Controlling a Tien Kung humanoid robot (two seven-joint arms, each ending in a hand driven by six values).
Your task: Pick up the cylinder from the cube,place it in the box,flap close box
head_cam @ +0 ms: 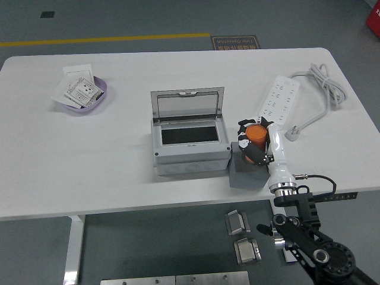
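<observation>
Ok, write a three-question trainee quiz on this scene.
1. True or false: the box lid is shut.
2. What does the right hand grip? A) power strip B) orange cylinder C) bowl
3. The cube sits on which side of the box in the picture?

Key: 1. False, the lid stands open. 2. B, its fingers are around the cylinder above the cube. 3. Its right side.

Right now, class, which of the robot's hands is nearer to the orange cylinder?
Right. The right hand is wrapped around the orange cylinder above the grey cube, beside the open box. The left hand is not in view.
</observation>
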